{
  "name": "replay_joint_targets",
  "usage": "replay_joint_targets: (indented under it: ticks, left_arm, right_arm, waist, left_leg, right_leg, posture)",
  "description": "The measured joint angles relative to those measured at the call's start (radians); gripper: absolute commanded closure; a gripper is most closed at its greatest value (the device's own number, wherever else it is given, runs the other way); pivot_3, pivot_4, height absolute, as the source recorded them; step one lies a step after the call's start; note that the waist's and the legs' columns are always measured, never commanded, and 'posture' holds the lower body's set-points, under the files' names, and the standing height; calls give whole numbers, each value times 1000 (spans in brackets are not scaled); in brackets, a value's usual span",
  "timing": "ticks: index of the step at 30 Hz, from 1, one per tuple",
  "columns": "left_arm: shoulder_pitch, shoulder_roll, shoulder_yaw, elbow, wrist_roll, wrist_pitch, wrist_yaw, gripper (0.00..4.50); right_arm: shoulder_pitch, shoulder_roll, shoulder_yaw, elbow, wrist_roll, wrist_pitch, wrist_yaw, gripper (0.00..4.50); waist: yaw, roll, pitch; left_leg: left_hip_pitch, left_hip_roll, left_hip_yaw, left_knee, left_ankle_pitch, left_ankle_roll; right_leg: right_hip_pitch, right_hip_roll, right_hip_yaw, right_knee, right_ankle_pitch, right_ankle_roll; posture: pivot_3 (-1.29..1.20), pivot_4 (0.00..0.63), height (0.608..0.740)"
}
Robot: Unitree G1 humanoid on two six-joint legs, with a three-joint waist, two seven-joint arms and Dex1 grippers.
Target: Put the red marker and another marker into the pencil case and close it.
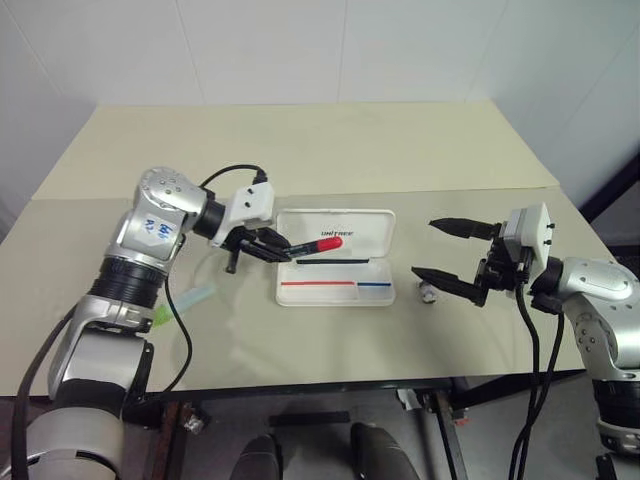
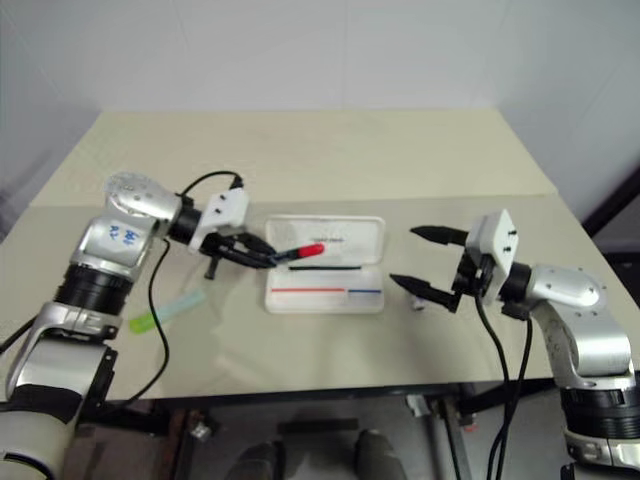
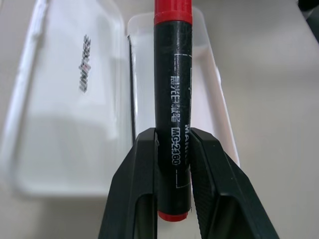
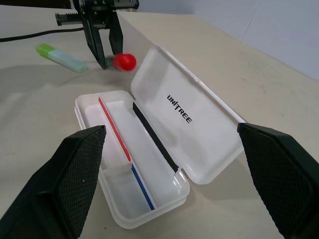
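The red marker (image 1: 318,246) is pinched in the left hand (image 1: 272,246), fingers clenched on the dark barrel near its back end, red cap poking out over the open pencil case (image 1: 335,259). The case lies open about mid-tabletop, a bit nearer the front edge, lid tipped back toward the far edge and the red-and-blue stripe running along the tray. So the marker's hovering over the case, not in it yet as far as I can tell.

The right hand (image 1: 452,255) is spread wide and empty, hanging just beside the case's right end. There's a small grey lump (image 1: 429,293) on the tabletop right under it.

The green highlighter (image 1: 186,304) is lying toward the front-left of the tabletop, just beside the left arm in the head views.

What could go wrong, imo: the marker sits closer to the lid than the tray, so letting go now could drop it on the lid or the hinge and it rolls off onto the tabletop. The grip is way back on the barrel too, so it may tip on release. And a light plastic case like that could skid if a finger clips its wall.

The surface is a plain beige tabletop (image 1: 300,150), matte, with a seam across it. White walls sit behind, with dark floor below the front edge.
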Motion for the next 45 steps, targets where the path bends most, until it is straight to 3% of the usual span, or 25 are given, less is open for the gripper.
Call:
replay_joint_targets:
  ticks: [12,19,28,36,38,40,45]
  left_arm:
    - [-50,-134,-84,129,86,12,156,3966]
    - [-66,-155,-115,175,111,-6,162,3966]
    - [-66,-168,-122,202,115,-24,178,994]
    - [-70,-170,-97,75,49,38,122,994]
    - [-66,-148,-79,3,18,74,96,631]
    - [-52,-107,-66,-70,-10,122,73,93]
    - [45,69,-29,-240,-51,243,27,37]
  right_arm:
    - [93,2,-34,-107,22,18,-86,0]
    - [119,2,-45,-142,25,23,-117,0]
    - [130,2,-48,-154,35,23,-140,0]
    - [103,10,-44,-145,35,21,-142,0]
    - [82,15,-33,-138,34,20,-137,0]
    - [61,18,-23,-125,34,18,-126,0]
    - [-20,28,18,-56,31,1,-83,0]
  waist:
    - [3,0,0]
    - [2,0,0]
    - [2,0,0]
    - [0,0,0]
    - [-3,0,0]
    - [-5,0,0]
    - [-15,0,1]
  left_leg:
    - [0,-1,0,0,0,0]
    - [0,-1,0,0,0,0]
    - [-1,-1,0,-1,0,0]
    - [-1,-1,0,-1,0,0]
    - [0,-1,0,-2,0,0]
    - [0,0,0,-2,0,0]
    - [0,0,0,-1,0,0]
  right_leg:
    - [0,0,1,-1,0,0]
    - [0,0,1,-1,0,0]
    - [0,0,1,-2,0,0]
    - [0,0,1,-3,0,0]
    - [0,0,1,-3,0,0]
    - [0,0,1,-2,0,0]
    - [0,0,1,-1,0,0]
  posture:
    - [0,150,740]
    - [0,150,740]
    - [0,150,740]
    - [0,150,740]
    - [0,150,740]
    - [0,150,740]
    - [0,150,740]
